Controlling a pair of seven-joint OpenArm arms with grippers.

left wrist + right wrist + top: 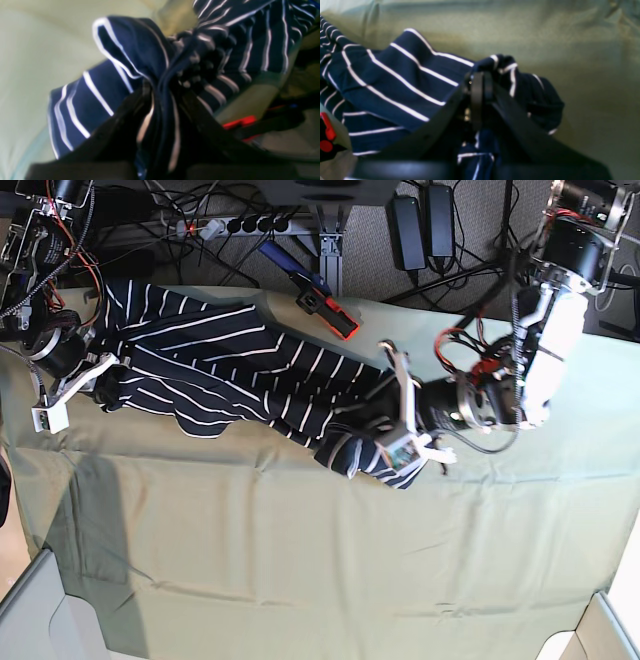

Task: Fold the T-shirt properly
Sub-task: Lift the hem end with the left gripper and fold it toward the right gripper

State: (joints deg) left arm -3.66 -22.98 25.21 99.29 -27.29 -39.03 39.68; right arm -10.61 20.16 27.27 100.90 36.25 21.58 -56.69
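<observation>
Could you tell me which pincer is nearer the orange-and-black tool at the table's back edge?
Left. The left pincer grips the T-shirt just below-right of the tool; the right pincer is far across.

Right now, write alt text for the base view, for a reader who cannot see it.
A striped navy T-shirt is stretched in a bunched diagonal band across the far half of a green tablecloth, held at each end by a robot arm. The right gripper pinches the end on the view's left, the left gripper the other.
</observation>
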